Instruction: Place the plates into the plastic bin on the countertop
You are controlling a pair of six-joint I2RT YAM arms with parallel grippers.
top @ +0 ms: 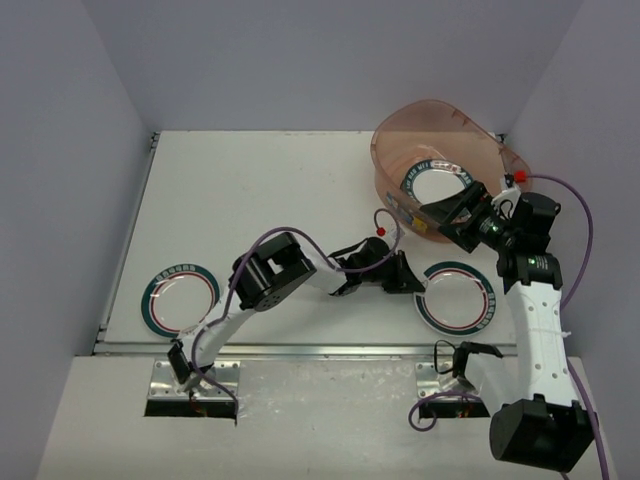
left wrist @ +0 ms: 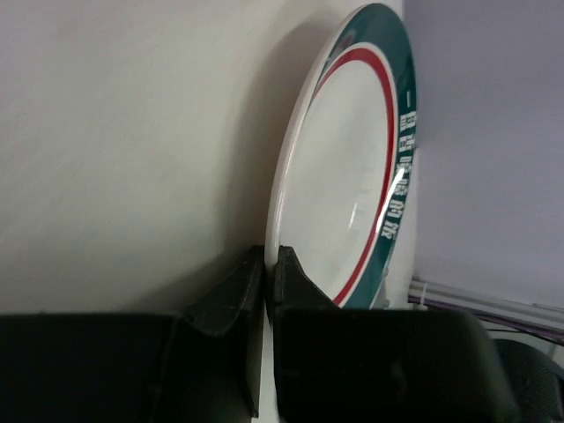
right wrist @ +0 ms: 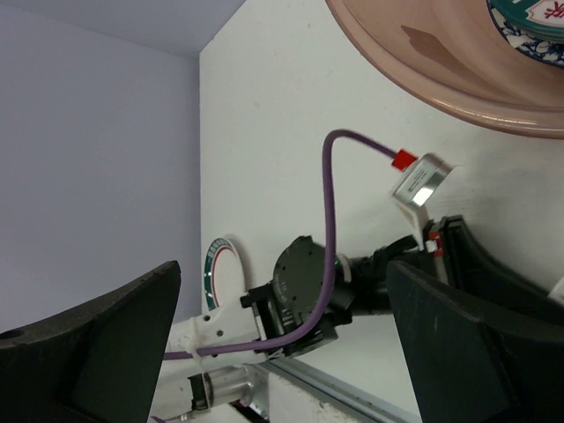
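Observation:
A teal-and-red-rimmed plate (top: 455,297) lies on the white countertop (top: 260,190) at the front right. My left gripper (top: 412,280) is shut on its left rim. The left wrist view shows the rim pinched between the jaws (left wrist: 271,264) and the plate (left wrist: 352,176) beyond them. The pinkish plastic bin (top: 440,105) stands at the back right with a teal-rimmed plate (top: 432,185) inside. My right gripper (top: 443,213) is open and empty at the bin's near rim. The right wrist view shows the bin (right wrist: 441,62) and wide-apart fingers (right wrist: 88,352). A third plate (top: 180,297) lies front left.
A metal rail (top: 300,349) runs along the countertop's near edge. Lavender walls enclose the left, back and right sides. The left arm's purple cable (right wrist: 328,229) loops above the table between the two grippers.

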